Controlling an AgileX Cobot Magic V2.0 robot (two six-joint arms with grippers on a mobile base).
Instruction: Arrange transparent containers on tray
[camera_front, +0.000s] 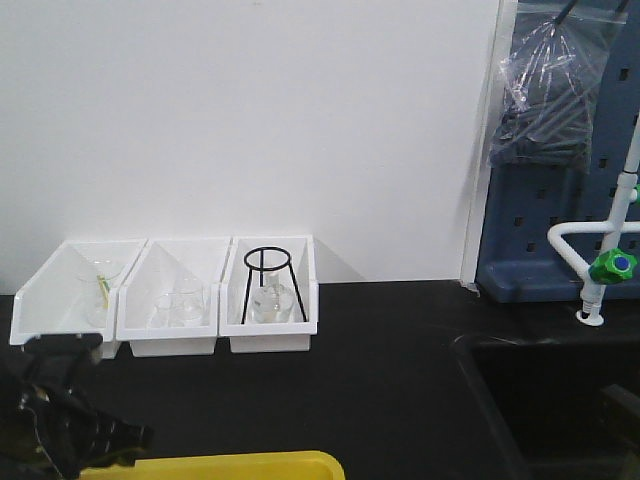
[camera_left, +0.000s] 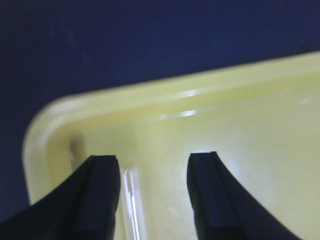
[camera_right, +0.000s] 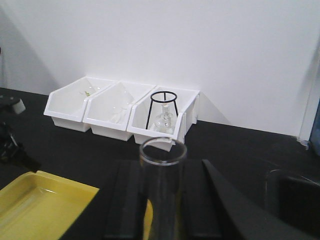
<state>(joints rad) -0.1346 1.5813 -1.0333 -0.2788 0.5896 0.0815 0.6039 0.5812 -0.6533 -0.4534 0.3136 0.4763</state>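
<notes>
While right jaws pinch tube (camera_right: 161, 192) upright, rim up, left jaws spread over tray (camera_left: 240, 140).

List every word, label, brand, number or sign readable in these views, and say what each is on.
No text can be read in any view.
White bins: plain, no labels.
Yellow tray: no print or marking.
Glass tube in the right gripper: no graduations or lettering visible.
Plastic bag and green tap handle: no writing shows.
</notes>
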